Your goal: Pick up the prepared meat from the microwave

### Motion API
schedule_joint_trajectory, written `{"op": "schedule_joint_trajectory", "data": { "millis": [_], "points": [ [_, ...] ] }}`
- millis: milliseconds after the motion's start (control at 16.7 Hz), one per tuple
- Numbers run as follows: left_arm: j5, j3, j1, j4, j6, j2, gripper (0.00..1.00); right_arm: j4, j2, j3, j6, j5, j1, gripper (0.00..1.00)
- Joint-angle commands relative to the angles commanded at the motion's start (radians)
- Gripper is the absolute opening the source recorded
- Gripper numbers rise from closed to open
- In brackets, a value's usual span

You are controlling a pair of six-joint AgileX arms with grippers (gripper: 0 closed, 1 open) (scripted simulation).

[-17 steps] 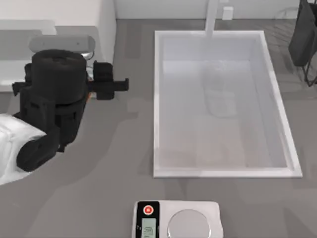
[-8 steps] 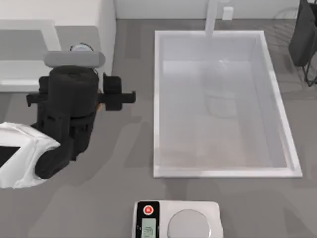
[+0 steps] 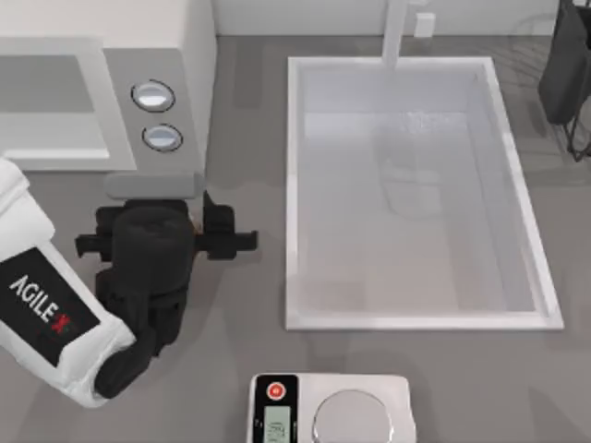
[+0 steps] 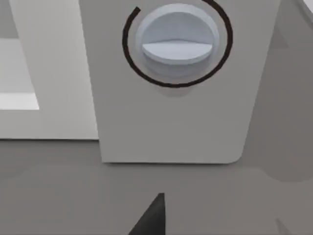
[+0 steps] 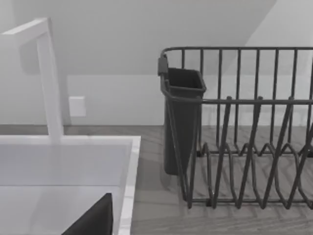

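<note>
the left arm is in front of the microwave, beside the white sink, with a scale near.

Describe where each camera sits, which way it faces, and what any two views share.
Top view: overhead, looking down on microwave, sink, scale; left arm shows.
Left wrist view: low, facing the microwave's dial; dark gripper tip.
Right wrist view: faces faucet and dish rack.
Shared: dials, sink.
</note>
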Motion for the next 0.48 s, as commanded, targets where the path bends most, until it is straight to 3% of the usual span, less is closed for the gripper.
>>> {"op": "schedule_joint_trajectory", "data": {
  "millis": [420, 480],
  "points": [
    [0.004, -0.024, 0.001, 0.062, 0.001, 0.052, 0.0, 0.0, 0.0, 0.0, 0.0, 0.0, 0.0, 1.0],
    [0.004, -0.024, 0.001, 0.062, 0.001, 0.052, 0.08, 0.0, 0.0, 0.0, 0.0, 0.0, 0.0, 1.0]
  ]
}}
